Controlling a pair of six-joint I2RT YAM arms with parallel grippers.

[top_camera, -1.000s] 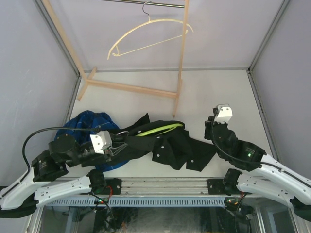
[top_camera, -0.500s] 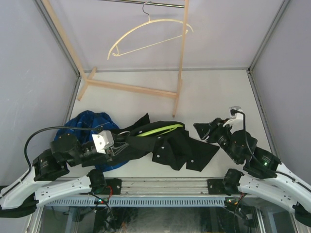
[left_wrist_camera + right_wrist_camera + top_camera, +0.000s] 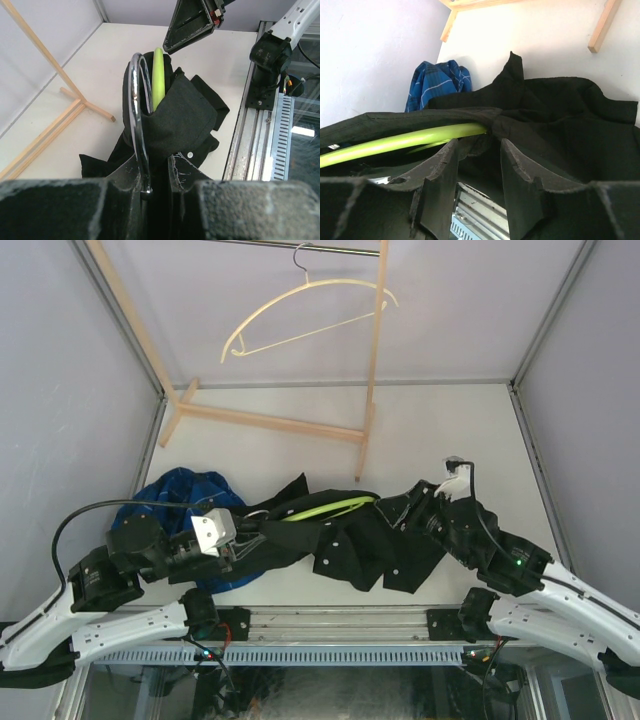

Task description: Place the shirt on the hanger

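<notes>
Across the near middle of the table [image 3: 440,430], the shirt [image 3: 350,540] in a crumpled black heap, 1 dark flap spread toward the right arm, small pale buttons dotted over the front folds. Threaded inside those folds, the hanger [image 3: 325,504], only a lime-green arc showing out of the cloth in the top view. Left gripper [image 3: 151,172] pressed together on the hanger's metal hook [image 3: 135,107], the wire loop running out from between the 2 fingers, the green shoulder just behind it with black cloth draped over it. Right gripper [image 3: 476,150] spread apart, nothing between its 2 fingers [image 3: 440,175], tips well above the table at the right end of the heap and pointing along the green bar toward the left arm; contact with the cloth impossible to tell. Seen from the left wrist, that same gripper hanging above the far end of the hanger, apart from it. Left of the heap and partly behind the left arm, a blue plaid shirt [image 3: 185,490] bunched on the table, black cloth overlapping its right edge. Farther back, a wooden rack [image 3: 270,422] with its foot on the table, and a cream hanger [image 3: 290,291] hooked on the metal rail [image 3: 330,250] above, well apart from everything below.
</notes>
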